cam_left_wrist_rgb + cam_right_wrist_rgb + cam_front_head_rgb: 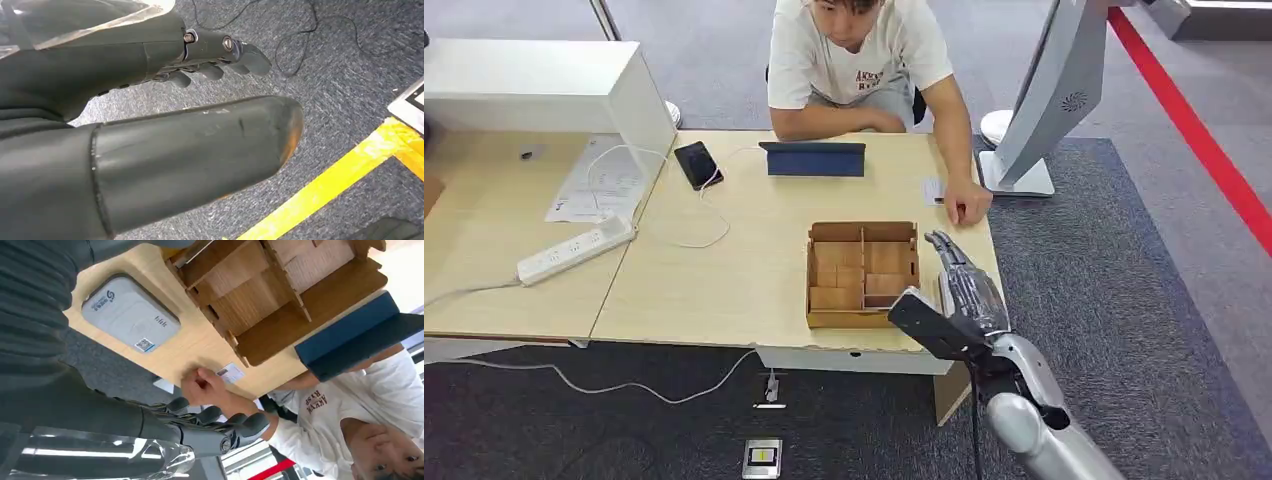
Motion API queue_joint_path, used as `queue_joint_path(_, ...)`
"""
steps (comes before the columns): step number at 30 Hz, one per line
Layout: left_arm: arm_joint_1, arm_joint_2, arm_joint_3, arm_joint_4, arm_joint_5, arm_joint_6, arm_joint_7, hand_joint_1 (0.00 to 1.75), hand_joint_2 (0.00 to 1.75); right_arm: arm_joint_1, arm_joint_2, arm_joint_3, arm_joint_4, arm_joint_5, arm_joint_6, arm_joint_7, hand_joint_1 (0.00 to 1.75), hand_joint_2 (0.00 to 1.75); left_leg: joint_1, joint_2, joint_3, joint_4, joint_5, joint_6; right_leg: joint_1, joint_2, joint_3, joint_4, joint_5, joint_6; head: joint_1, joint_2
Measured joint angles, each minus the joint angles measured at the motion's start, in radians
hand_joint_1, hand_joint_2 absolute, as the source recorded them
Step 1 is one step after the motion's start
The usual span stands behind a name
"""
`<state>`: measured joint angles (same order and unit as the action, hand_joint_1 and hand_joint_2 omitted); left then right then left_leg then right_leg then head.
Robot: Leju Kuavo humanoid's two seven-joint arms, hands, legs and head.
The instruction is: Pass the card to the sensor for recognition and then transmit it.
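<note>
The right hand [954, 275] is wide open and holds nothing, above the desk's [724, 280] right edge; a person's hand [967, 203] presses the card [934, 190] there.

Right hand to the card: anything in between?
Bare tabletop only, head view. The right hand hovers short of the card, which the person's hand holds down.

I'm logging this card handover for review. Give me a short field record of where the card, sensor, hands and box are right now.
card: lies flat on the table near its far right edge, under the person's hand
sensor: grey pad on the table by the right hand, nothing on it
right hand: empty, fingers apart, raised over the table's right edge
left hand: empty, hanging over carpet
wooden box: divided tray near the table's front edge, right of centre
task stage: card not yet taken
</note>
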<state>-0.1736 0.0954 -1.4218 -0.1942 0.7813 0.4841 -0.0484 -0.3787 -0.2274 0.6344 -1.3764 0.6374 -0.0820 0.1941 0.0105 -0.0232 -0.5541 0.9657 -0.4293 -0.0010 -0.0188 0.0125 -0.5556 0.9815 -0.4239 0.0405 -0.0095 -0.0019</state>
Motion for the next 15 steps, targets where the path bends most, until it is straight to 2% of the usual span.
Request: queue_joint_path(15,-0.001,0.000,0.000,0.000,-0.002,-0.005,0.000,0.00,0.00,-0.006,-0.006,0.016,0.011,0.054,0.027,0.029,0.00,1.75,0.000,0.000,0.000,0.000,0.000,0.000,0.000,0.000,0.000,0.000,0.000,0.000,0.000,0.000)
